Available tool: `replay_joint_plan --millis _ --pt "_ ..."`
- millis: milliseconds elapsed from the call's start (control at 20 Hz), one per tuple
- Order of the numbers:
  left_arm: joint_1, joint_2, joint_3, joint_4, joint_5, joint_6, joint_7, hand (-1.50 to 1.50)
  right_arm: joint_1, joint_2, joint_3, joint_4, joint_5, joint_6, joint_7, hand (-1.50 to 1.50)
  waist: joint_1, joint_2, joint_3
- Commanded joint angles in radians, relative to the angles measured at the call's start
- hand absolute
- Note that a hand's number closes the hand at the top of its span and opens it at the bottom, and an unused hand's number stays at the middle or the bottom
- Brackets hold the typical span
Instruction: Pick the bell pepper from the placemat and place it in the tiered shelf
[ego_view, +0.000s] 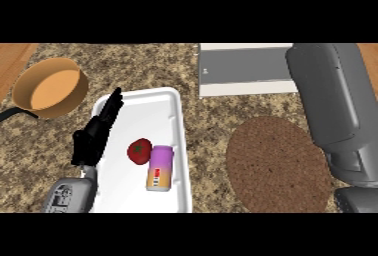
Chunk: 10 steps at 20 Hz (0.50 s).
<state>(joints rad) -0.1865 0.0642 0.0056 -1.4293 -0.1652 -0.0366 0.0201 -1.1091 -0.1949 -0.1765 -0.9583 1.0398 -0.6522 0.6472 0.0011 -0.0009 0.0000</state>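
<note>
Red bell pepper, beside fingers (apart)

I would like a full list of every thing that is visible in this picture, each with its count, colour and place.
counter: 1, speckled brown stone, under everything
pot: 1, orange-tan with a black handle, far left
tray: 1, white, left of centre
tomato: 1, red, on the tray
can: 1, purple and orange, lying on the tray beside the tomato
placemat: 1, brown, round, right of the tray
shelf: 1, grey and white, at the far edge, right of centre
left hand: 1, black, open, over the tray's left edge
left forearm: 1, grey, lower left
right forearm: 1, grey, right side; its hand does not show
</note>
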Motion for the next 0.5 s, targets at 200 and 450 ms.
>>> replay_joint_plan --millis 200,450 --pt "0.003 -0.052 -0.047 -0.011 -0.045 0.051 0.001 0.00 0.009 0.012 -0.007 -0.143 -0.090 0.021 -0.002 -1.50 0.000 0.000 0.000" --pt "-0.002 -0.001 -0.004 -0.025 0.002 -0.004 0.015 0.00 -0.020 -0.031 -0.116 -0.221 -0.179 -0.075 0.008 -1.50 0.000 0.000 0.000"
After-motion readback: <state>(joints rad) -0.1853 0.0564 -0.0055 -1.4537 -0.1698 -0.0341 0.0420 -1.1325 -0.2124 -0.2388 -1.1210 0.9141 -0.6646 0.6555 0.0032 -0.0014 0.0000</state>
